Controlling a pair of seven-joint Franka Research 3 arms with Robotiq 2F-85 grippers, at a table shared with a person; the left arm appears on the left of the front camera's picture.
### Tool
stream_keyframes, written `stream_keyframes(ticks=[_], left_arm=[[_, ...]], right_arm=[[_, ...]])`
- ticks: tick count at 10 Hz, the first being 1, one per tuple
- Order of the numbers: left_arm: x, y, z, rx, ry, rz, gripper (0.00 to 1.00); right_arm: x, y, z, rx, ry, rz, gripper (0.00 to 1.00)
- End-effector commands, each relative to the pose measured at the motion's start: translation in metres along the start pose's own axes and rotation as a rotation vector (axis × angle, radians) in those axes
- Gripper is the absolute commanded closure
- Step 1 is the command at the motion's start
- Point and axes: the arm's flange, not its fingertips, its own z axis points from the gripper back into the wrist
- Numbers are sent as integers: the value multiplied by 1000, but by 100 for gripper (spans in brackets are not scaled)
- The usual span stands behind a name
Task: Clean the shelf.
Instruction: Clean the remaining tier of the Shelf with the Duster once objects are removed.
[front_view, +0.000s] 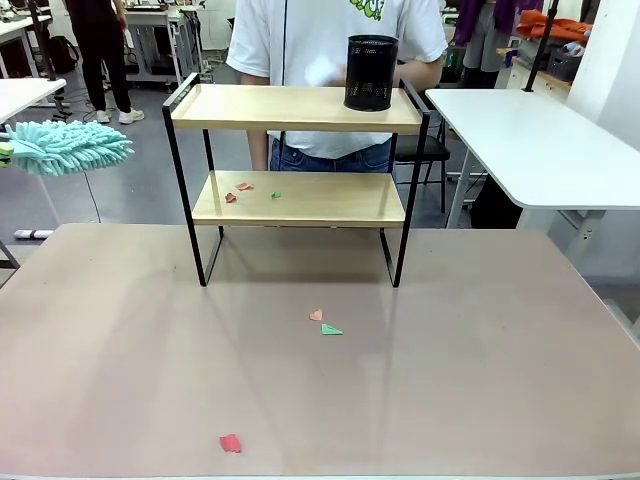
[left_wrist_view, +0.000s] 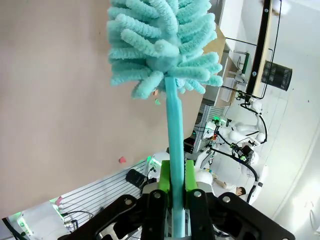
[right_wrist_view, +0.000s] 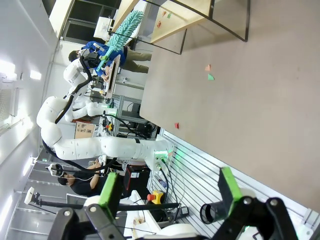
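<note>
At nine o'clock in my front view the teal duster (front_view: 65, 148) hangs off the left edge of the table (front_view: 500, 380), well apart from the shelf (front_view: 290, 108). My left gripper (left_wrist_view: 176, 172) is clenched on the duster's handle, a green pad on either side of the stem.

The shelf stands at twelve o'clock on the far half of the table. Paper scraps (front_view: 240, 189) lie toward the left end of its lower board (more lie on the table in front). At one o'clock, on the top board, sits a black mesh cup (front_view: 371, 72), with a person (front_view: 330, 30) just behind it. My right gripper (right_wrist_view: 169, 187) is released, jaws wide, holding nothing.

My worries are these. A sweep along the top board could knock the cup off. Under that board, the fluffy head could snag the black frame and drag the rack. Flicked scraps would litter the table further.
</note>
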Motion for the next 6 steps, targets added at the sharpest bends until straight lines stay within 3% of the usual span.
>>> stream_keyframes(ticks=[1, 3, 4, 5, 6], left_arm=[[-2, -2, 0, -5, 4, -3, 100], [-2, -2, 0, -5, 4, -3, 100], [0, 0, 0, 0, 0, 0, 88], [-14, -8, 12, -56, -23, -62, 88], [-49, -17, 28, -98, -49, -171, 88]], right_arm=[[1, 1, 0, 19, -13, 27, 0], [1, 1, 0, 19, -13, 27, 0], [1, 1, 0, 19, -13, 27, 0], [1, 1, 0, 19, -13, 27, 0], [1, 1, 0, 19, -13, 27, 0]])
